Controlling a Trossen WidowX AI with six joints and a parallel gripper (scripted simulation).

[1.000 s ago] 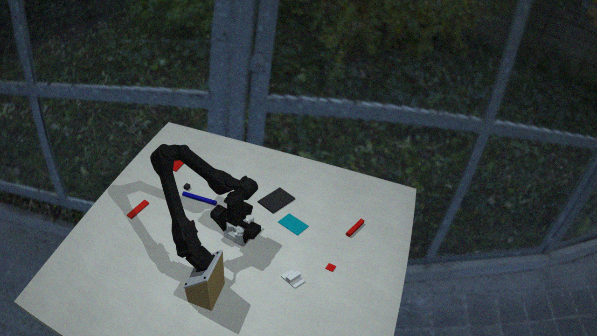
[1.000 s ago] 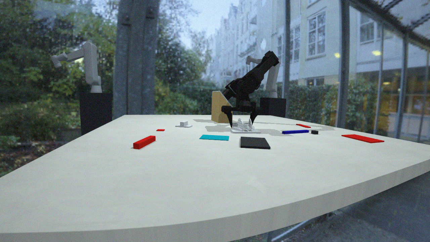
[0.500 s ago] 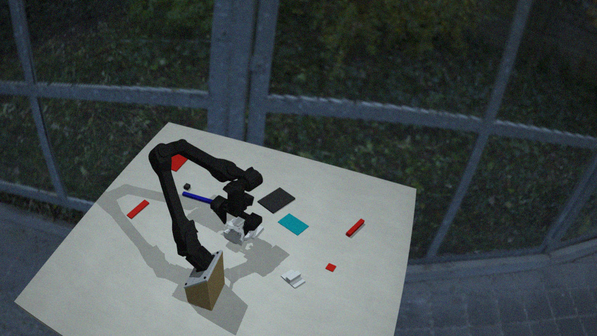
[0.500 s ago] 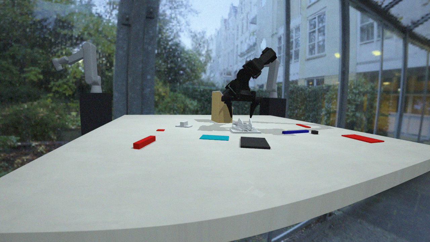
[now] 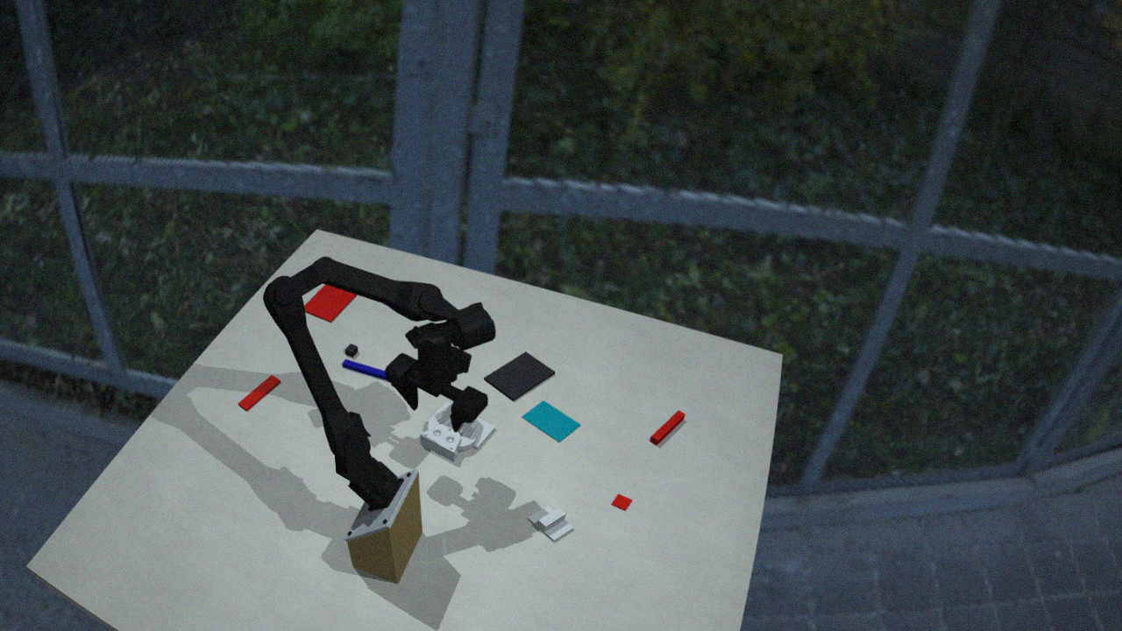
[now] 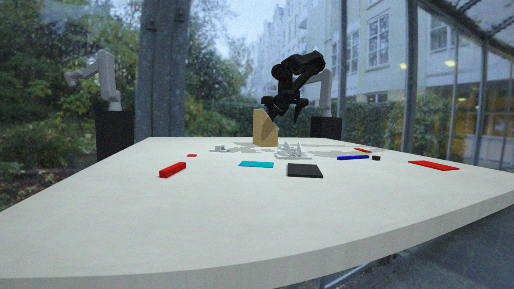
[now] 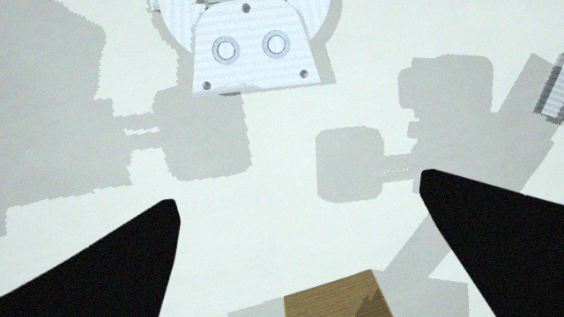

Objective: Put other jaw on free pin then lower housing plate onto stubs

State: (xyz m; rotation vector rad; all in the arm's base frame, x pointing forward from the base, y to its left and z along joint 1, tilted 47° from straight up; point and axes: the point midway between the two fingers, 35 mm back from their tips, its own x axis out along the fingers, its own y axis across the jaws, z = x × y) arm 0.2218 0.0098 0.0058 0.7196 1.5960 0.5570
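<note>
End effector point(image 5: 436, 415) point(image 6: 284, 121) point(image 7: 300, 195): fingers spread wide, nothing between them; raised above the counter point(image 5: 674, 580) point(image 6: 215, 215) point(image 7: 264, 220).
Arm point(image 5: 314, 365) point(image 6: 284, 82): black, on a wooden block point(image 5: 384, 549) point(image 6: 266, 134) point(image 7: 335, 295).
Assembly point(image 5: 485, 433) point(image 6: 293, 157) point(image 7: 175, 22): white, mid-counter in the top view; two pointed jaws upright; tooth mesh not readable.
Housing plate point(image 5: 447, 443) point(image 7: 256, 72): at the assembly's near side in the top view, two round holes showing; exact level cannot be told.
White stepped piece point(image 5: 553, 523) point(image 6: 219, 147) point(image 7: 556, 94): near right in the top view, apart from the assembly.
Black slab point(image 5: 519, 376) point(image 6: 304, 170): flat, beyond the assembly in the top view, slightly right.
Teal sheet point(image 5: 550, 421) point(image 6: 255, 164): flat, right of the assembly there.
Blue bar point(image 5: 363, 368) point(image 6: 352, 157): left of the assembly there, near a black cube point(image 5: 351, 350) point(image 6: 376, 157).
Red square point(image 5: 621, 502) point(image 6: 191, 155): flat, right in that view.
</note>
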